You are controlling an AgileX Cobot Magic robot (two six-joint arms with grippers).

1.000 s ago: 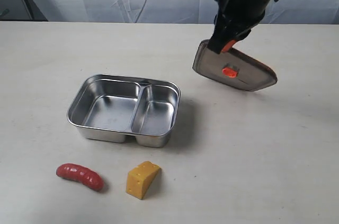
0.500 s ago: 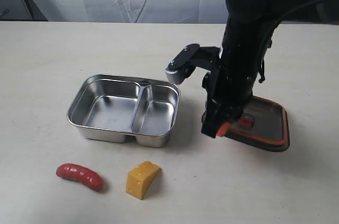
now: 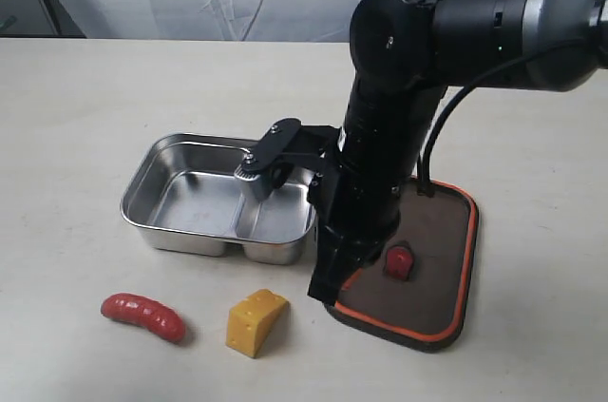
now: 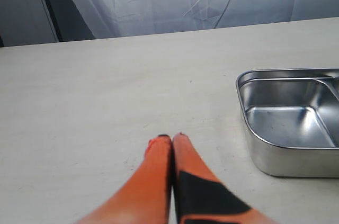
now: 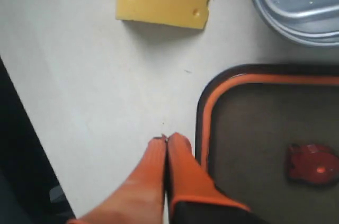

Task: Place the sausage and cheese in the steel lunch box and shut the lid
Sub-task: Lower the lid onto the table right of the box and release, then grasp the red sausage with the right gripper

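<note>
- Two toy foods wait outside the box. The glossy red ridged sausage [image 3: 142, 316] and the yellow-orange holed cheese wedge [image 3: 255, 322] lie on the pale counter [image 3: 85, 98], in front of the shiny two-compartment steel lunch box [image 3: 185, 240], whose compartments are both empty.
- One second ago the dark smoky translucent lid [image 3: 437, 250] hung in the air from the black right arm [image 3: 399, 117]. It now lies flat on the counter just right of the box, with its orange seal rim and small orange valve [image 3: 399, 261] showing.
- The right hand [image 5: 167, 139] has let go. Its orange fingers are pressed together on nothing, tips down just beside the lid's edge, with the cheese wedge near.
- The left hand [image 4: 172, 138], also pinched together and empty, is held over bare counter, apart from the box.
- With the lid parked, the box stands open for loading. Sausage and cheese look to come next, and the closing last.
</note>
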